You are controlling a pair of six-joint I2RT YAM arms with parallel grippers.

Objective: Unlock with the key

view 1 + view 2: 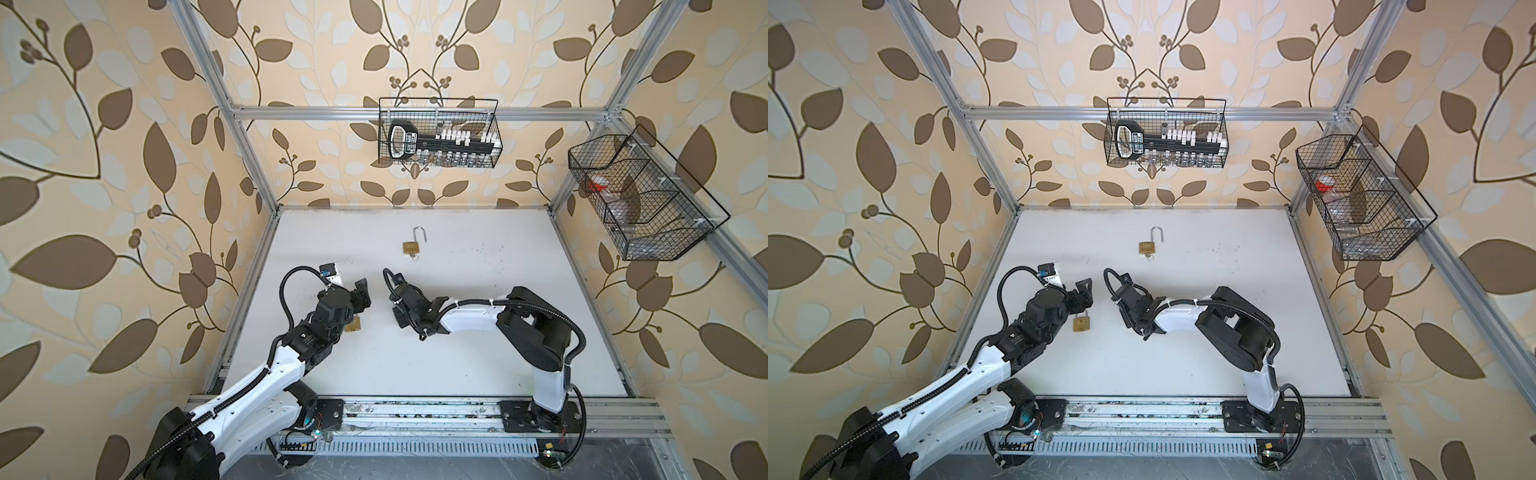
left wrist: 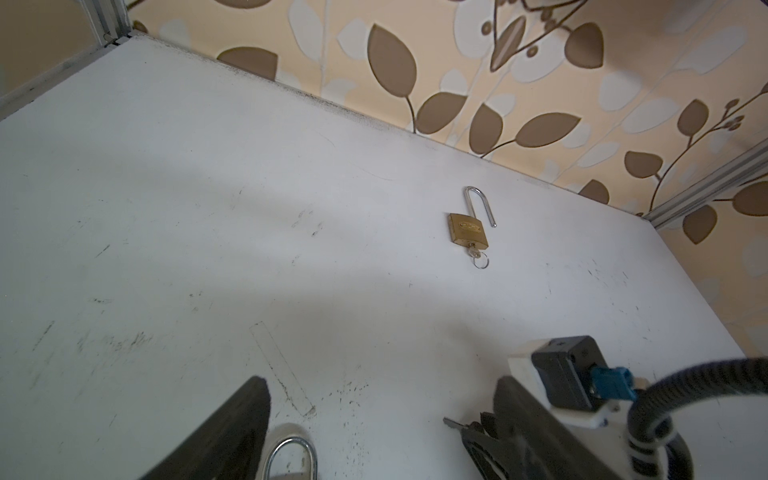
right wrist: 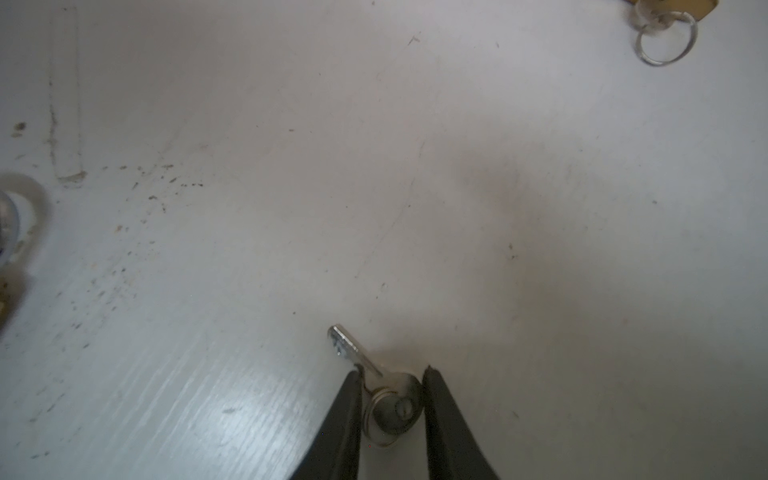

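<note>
While the right fingers close around the key, the left fingers stand apart over the near padlock, shackle closed, on the tabletop; insertion and turning remain. Far padlock already open.

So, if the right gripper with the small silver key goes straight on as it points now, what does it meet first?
Probably the bare white table top: the right gripper, closing around the silver key, slants down at it. Depth is unclear.
</note>
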